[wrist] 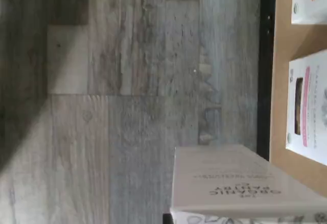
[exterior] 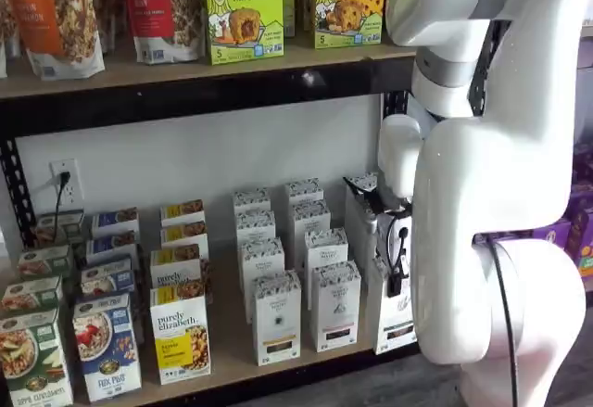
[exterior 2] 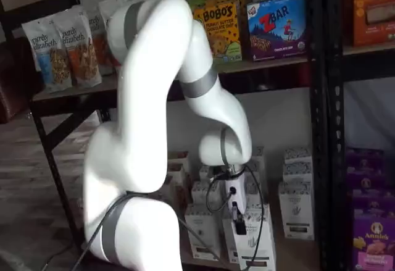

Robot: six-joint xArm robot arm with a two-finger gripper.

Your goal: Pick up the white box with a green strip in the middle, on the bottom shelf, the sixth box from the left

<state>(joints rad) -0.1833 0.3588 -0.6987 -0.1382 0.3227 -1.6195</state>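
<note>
In both shelf views my gripper [exterior: 397, 273] [exterior 2: 239, 223] hangs low at the front of the bottom shelf [exterior: 227, 356], its black fingers closed on the white box [exterior: 397, 322] [exterior 2: 258, 244]. The box is a tall narrow white carton with a dark strip low on its face. It stands forward of the rows behind it. In the wrist view the white box [wrist: 240, 180] is seen close up. It reaches past the shelf's black front edge [wrist: 264, 71] and out over the grey floor. A black fingertip shows at the bottom edge of that view.
Rows of similar white cartons [exterior: 276, 319] [exterior: 335, 305] stand beside the held one, with Purely Elizabeth boxes [exterior: 181, 333] further left. Purple boxes [exterior 2: 370, 221] sit beyond a black upright [exterior 2: 321, 129]. The upper shelf [exterior: 185, 64] holds Bobo's boxes. My white arm [exterior: 491, 194] stands in front.
</note>
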